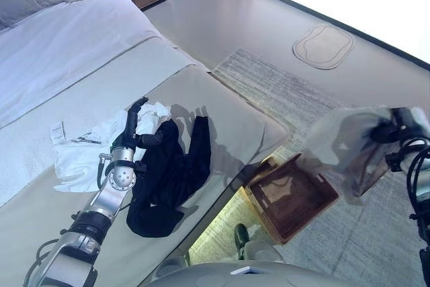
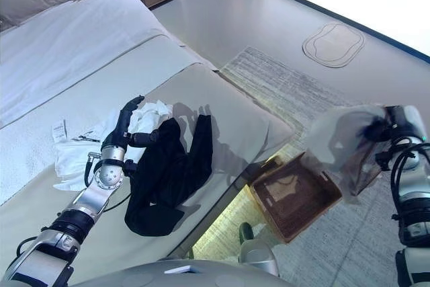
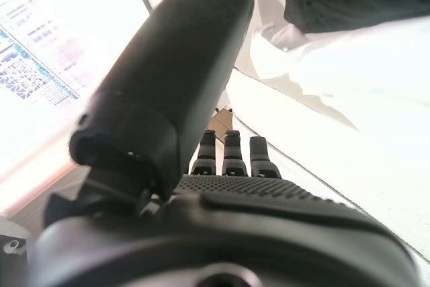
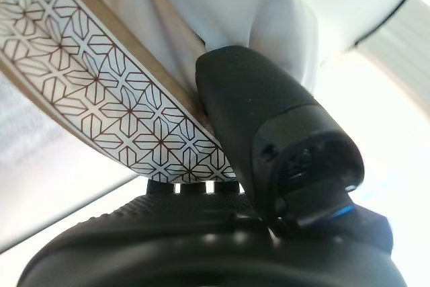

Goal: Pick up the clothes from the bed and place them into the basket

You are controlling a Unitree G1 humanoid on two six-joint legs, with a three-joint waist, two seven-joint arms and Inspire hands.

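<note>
Clothes: right hand (image 2: 388, 129) pinches a pale garment (image 2: 339, 140), blurred, hanging at 3 o'clock above the basket (image 2: 293, 196) on the floor. Left hand (image 2: 127, 126), fingers straight, hovers above white clothes (image 2: 77, 156) touching black clothes (image 2: 164, 173) near the bed (image 2: 248, 115) edge.

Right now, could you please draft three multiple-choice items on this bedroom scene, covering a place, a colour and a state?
1. Where is the basket?
A. on the bed
B. on the rug beside the bed
C. on the nightstand

2. What colour is the garment beside the white garment on the bed?
A. black
B. red
C. yellow

3. What is the right robot hand doing?
A. hanging open
B. gripping the basket's handle
C. holding a pale cloth

Answers:
1. B, it stands on the rug.
2. A, the black garment is by the left robot hand.
3. C, cloth drapes from it above the basket.
</note>
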